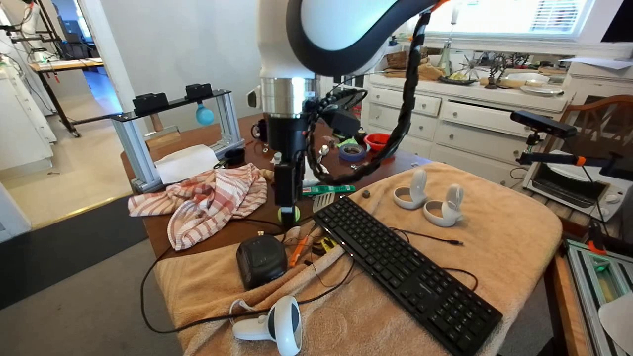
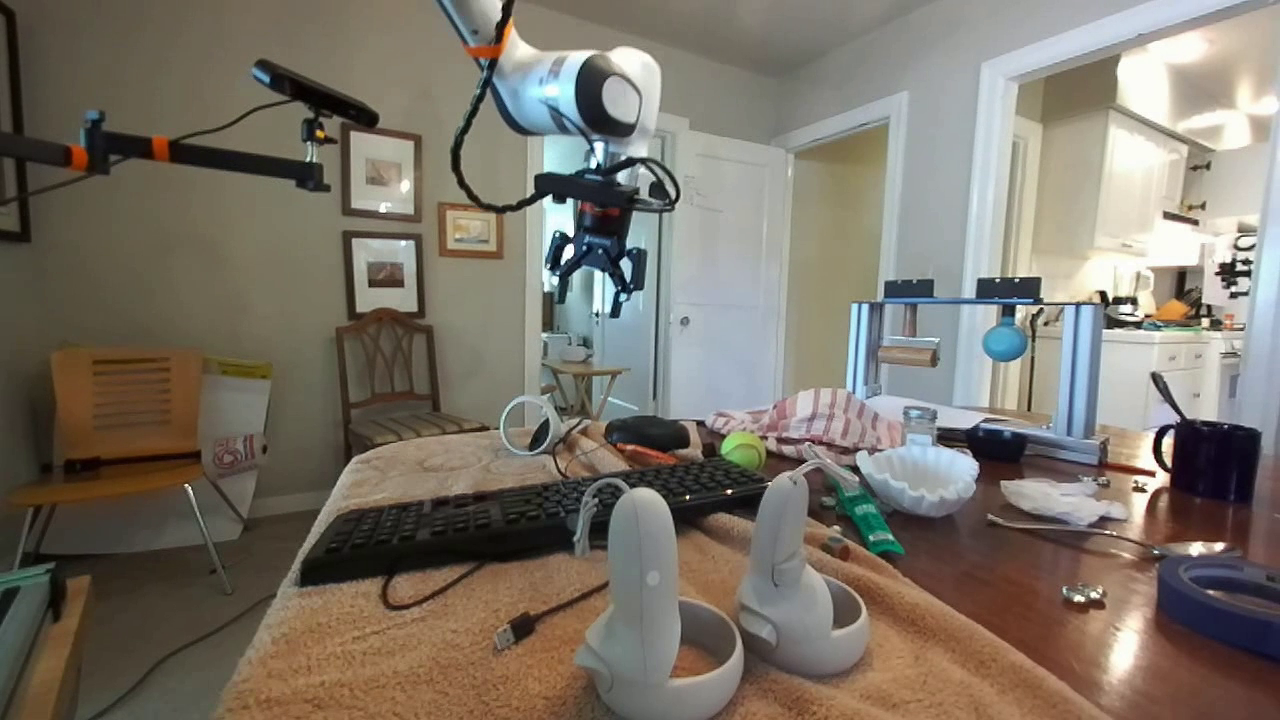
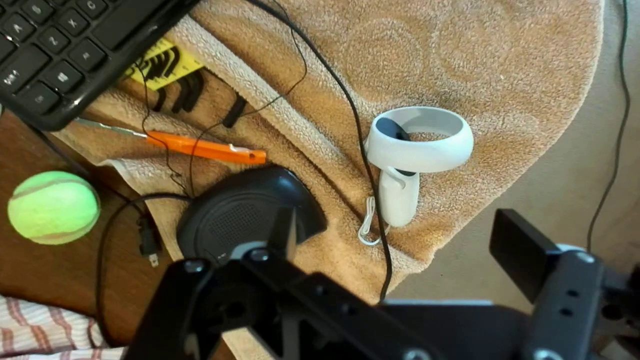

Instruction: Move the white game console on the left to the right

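The white game console (image 1: 288, 324) lies on the tan towel near its edge, ring up, with a white strap at its handle. Its ring shows beyond the keyboard in an exterior view (image 2: 545, 435). In the wrist view the whole console (image 3: 425, 156) is seen from above, with a black cable running along its handle. My gripper (image 2: 592, 300) is open and empty, high above the table. In an exterior view the gripper (image 1: 288, 217) is seen side-on. In the wrist view the console lies ahead of the spread fingers (image 3: 400, 242), touched by neither.
A black keyboard (image 1: 405, 277) crosses the towel. Two similar white controllers (image 1: 418, 190) (image 1: 445, 210) stand beyond it. A black boxy device (image 3: 245, 215), an orange-handled tool (image 3: 205, 148) and a tennis ball (image 3: 54, 207) lie near the console. A metal frame (image 1: 173, 109) stands on the table.
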Robot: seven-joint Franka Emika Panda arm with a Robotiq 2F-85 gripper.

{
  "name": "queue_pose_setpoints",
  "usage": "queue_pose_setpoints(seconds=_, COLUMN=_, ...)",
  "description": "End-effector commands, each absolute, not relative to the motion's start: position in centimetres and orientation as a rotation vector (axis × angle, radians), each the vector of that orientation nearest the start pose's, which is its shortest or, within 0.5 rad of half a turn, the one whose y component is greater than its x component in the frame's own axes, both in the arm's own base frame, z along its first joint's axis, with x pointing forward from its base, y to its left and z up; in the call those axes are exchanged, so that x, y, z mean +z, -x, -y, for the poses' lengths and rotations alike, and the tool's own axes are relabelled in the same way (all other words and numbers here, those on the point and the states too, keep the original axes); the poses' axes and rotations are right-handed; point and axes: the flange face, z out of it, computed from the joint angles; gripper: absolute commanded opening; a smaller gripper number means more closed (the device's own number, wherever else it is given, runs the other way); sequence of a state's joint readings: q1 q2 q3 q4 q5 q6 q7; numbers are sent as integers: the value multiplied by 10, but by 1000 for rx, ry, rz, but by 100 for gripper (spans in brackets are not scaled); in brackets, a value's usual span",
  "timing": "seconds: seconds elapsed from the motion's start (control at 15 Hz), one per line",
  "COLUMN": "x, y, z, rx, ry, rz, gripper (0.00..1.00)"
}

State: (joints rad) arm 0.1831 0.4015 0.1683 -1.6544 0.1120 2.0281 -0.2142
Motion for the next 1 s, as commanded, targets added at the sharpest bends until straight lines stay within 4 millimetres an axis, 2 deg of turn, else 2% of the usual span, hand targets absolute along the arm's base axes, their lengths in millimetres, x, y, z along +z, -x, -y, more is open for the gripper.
queue_pose_setpoints(seconds=0.0, x=358, y=-641, z=-267, rx=88, ry=2910, rz=819, gripper=100)
queue_pose_setpoints(seconds=0.2, x=344, y=-639, z=-306, rx=106, ry=2900, rz=869, gripper=100)
queue_pose_setpoints(seconds=0.4, x=329, y=-633, z=-332, rx=185, ry=2941, rz=917, gripper=100)
queue_pose_setpoints(seconds=0.47, x=324, y=-631, z=-336, rx=220, ry=2993, rz=922, gripper=100)
queue_pose_setpoints(seconds=0.53, x=334, y=-627, z=-326, rx=163, ry=2924, rz=920, gripper=100)
queue_pose_setpoints(seconds=0.73, x=325, y=-626, z=-338, rx=193, ry=2960, rz=932, gripper=100)
queue_pose_setpoints(seconds=0.93, x=325, y=-629, z=-335, rx=193, ry=2967, rz=927, gripper=100)
